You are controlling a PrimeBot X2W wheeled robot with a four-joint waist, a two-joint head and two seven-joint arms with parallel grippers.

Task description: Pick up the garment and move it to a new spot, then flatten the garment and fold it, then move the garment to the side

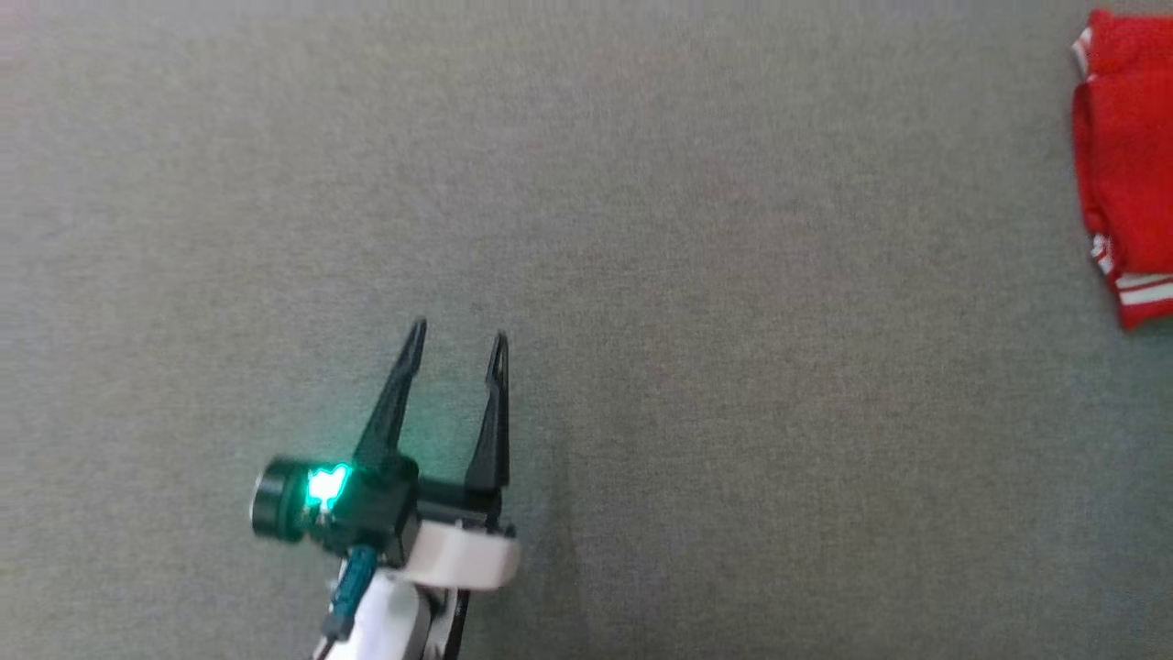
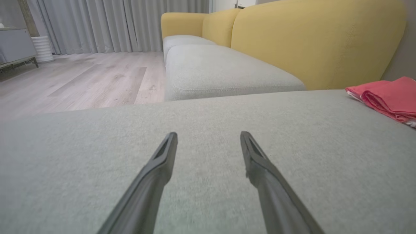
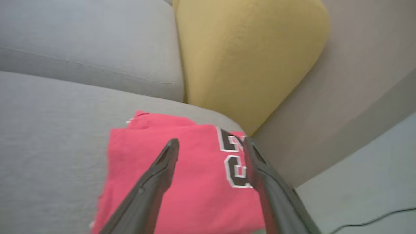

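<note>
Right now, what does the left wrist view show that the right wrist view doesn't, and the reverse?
Left wrist view: the open left tool over the bare grey cushion, a wood floor and curtains. Right wrist view: the open right tool above a black number print, and a cable at lower right. Shared: the folded red garment, the yellow backrest and the grey cushion.

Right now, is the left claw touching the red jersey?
Apart. Head view shows bare grey cushion between the left claw and the red jersey.
</note>
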